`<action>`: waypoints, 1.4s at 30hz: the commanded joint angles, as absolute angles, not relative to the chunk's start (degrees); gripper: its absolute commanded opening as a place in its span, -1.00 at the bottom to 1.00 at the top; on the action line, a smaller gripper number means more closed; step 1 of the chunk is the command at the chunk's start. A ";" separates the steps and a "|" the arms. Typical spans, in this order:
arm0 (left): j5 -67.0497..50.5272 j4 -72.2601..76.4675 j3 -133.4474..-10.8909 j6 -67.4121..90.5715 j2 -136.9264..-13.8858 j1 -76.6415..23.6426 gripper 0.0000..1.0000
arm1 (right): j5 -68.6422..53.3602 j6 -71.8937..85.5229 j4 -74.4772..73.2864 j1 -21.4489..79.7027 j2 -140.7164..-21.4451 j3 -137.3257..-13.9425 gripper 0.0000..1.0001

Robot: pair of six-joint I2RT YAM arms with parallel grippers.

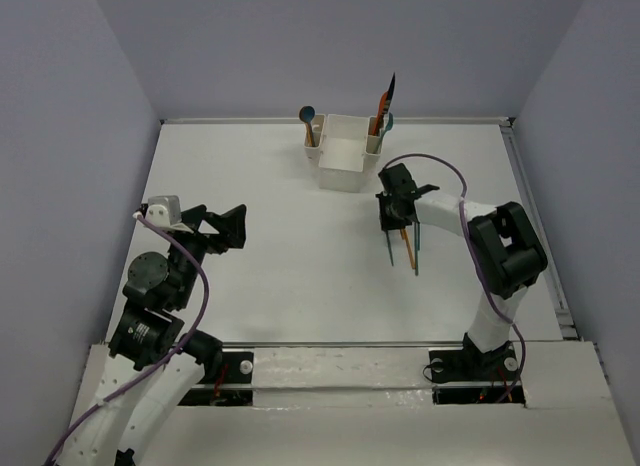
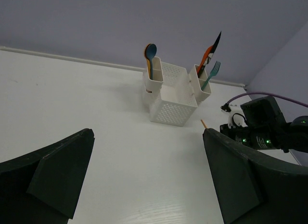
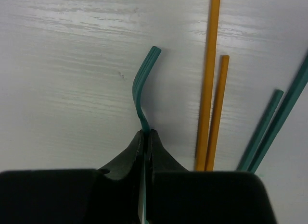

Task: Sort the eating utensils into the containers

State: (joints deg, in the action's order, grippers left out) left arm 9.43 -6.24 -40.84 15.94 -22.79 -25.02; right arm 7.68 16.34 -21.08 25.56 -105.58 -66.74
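My right gripper (image 3: 146, 133) is shut on a slim teal utensil (image 3: 140, 84) whose curved, ridged end sticks out ahead of the fingertips, over the white table. To its right lie two orange chopsticks (image 3: 211, 89) and two teal chopsticks (image 3: 274, 120). From above, the right gripper (image 1: 392, 218) points down over these sticks (image 1: 408, 246), in front of the white caddy (image 1: 342, 171). The caddy (image 2: 173, 108) holds a blue spoon (image 2: 150, 53) in its left slot and a teal fork (image 2: 211, 72) with orange and dark pieces in its right slot. My left gripper (image 2: 149, 176) is open with nothing between its fingers.
The left gripper (image 1: 232, 226) hovers at the table's left side, well away from the caddy. Grey walls enclose the table on three sides, with a metal rail (image 1: 540, 226) along the right edge. A purple cable (image 1: 440, 166) loops over the right arm.
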 commanded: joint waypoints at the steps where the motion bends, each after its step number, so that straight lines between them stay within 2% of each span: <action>1: 9.23 -3.69 -40.96 16.08 -21.88 -24.70 0.98 | 6.16 16.96 -17.33 26.02 -102.41 -67.50 -1.00; 5: 8.79 -3.52 -41.04 16.08 -22.24 -24.70 0.98 | 6.76 16.53 -8.99 26.02 -95.64 -68.64 -1.00; 9: 9.14 -3.69 -40.87 15.82 -22.15 -24.70 0.98 | 10.80 11.70 7.16 26.02 -94.22 -72.15 -1.00; 15: 8.88 -3.60 -40.87 15.82 -22.76 -24.70 0.98 | 16.25 3.87 23.86 26.02 -100.19 -79.01 -1.00; 21: 9.23 -3.52 -40.87 15.47 -23.73 -24.70 0.98 | 18.37 1.15 34.17 25.40 -108.00 -84.98 -1.00; 31: 9.93 -3.60 -40.96 15.29 -25.31 -24.70 0.98 | 20.57 0.70 40.43 23.03 -115.13 -89.56 -1.00; 42: 9.49 -3.52 -40.96 15.38 -26.02 -23.64 0.98 | 19.87 0.70 44.39 23.03 -115.75 -84.82 -1.00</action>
